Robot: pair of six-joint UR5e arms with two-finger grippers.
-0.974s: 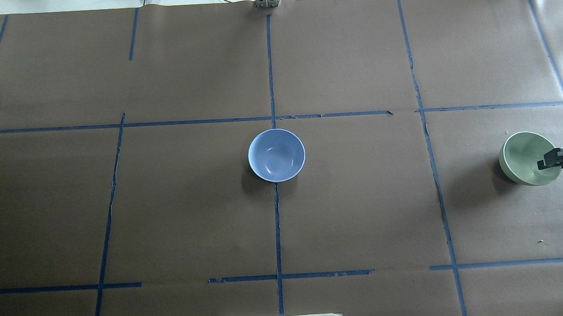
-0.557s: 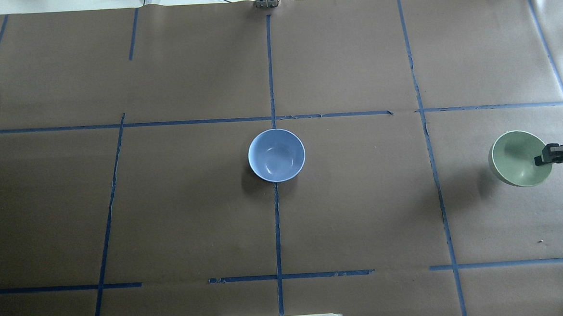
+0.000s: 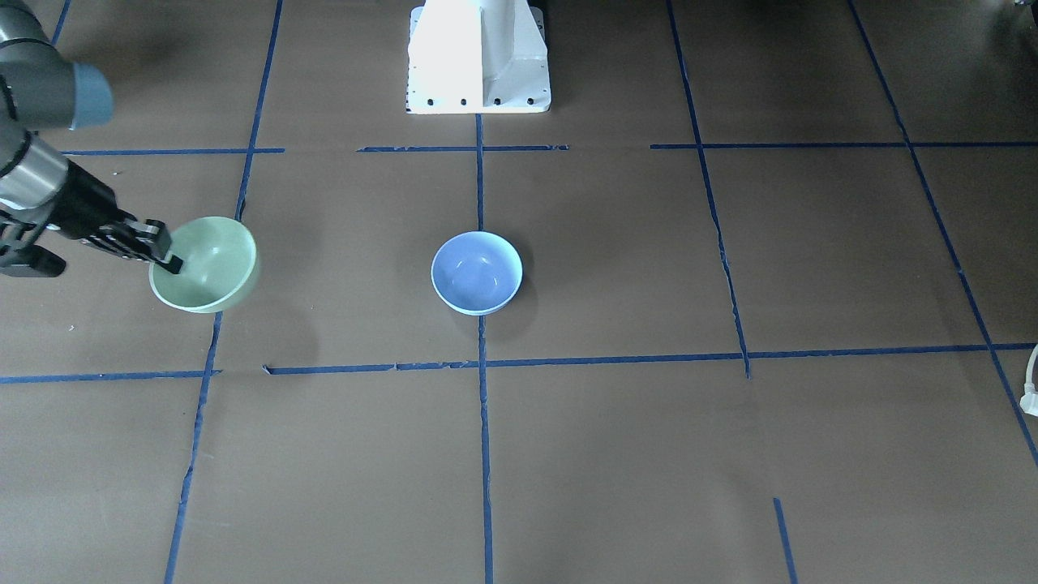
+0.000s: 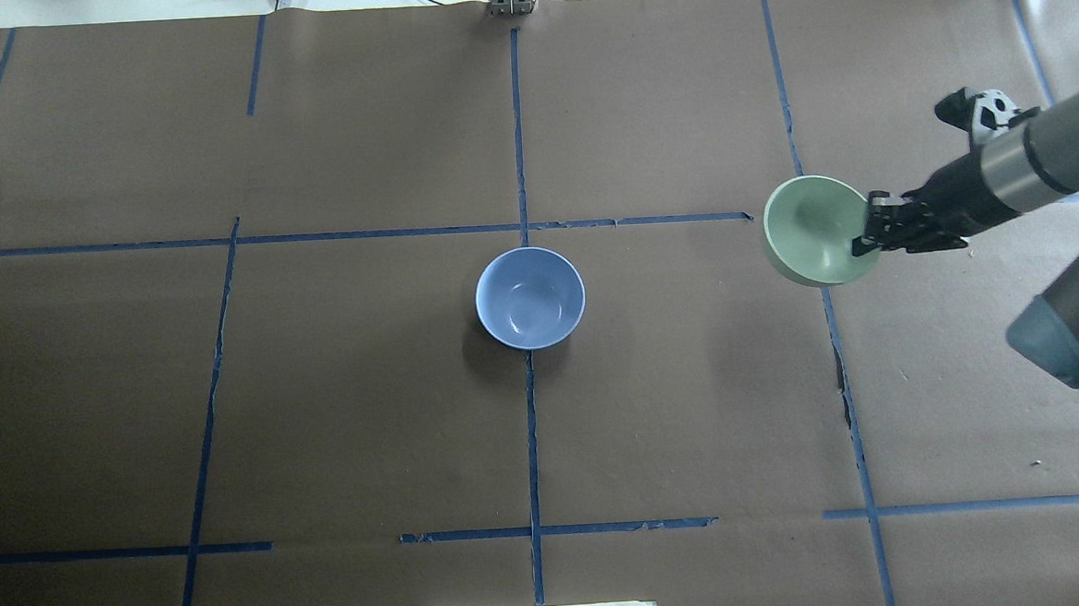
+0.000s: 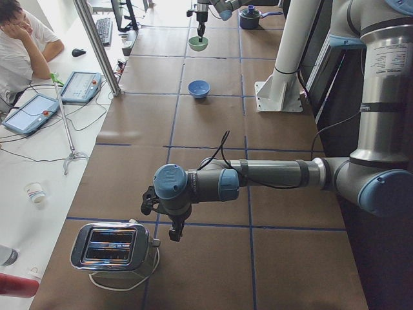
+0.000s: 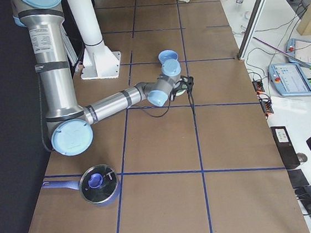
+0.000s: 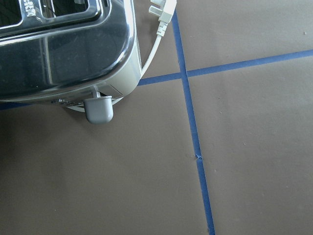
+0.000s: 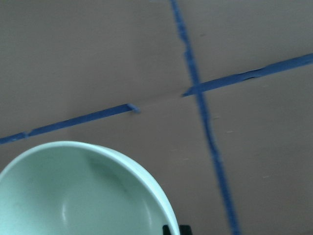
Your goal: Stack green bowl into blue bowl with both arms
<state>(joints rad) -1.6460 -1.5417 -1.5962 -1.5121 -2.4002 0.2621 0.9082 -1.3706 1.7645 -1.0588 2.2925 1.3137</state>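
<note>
Green bowl (image 4: pixel 813 241) was held clear of the table (image 4: pixel 323 397) by the right gripper (image 4: pixel 867 236). Its jaws were pinched on the rim at the side nearest the arm, one finger inside and one outside. The bowl's shadow lay apart from it on the brown paper. It hung over a blue tape line (image 4: pixel 845 398), to the right of the blue bowl (image 4: pixel 530 298) in the overhead view and well apart from it.

Blue bowl sat upright on the table, on the centre tape line, in front of the white base (image 3: pixel 478 57).

Left gripper (image 5: pixel 173 232) pointed down at the table's far left end, just beside a toaster (image 5: pixel 111 245). Only the side view showed it, so I could not tell whether its jaws were wide or narrow. Its wrist camera saw the toaster's corner, the lever (image 7: pixel 99 108) and a white plug (image 7: pixel 163 10).
</note>
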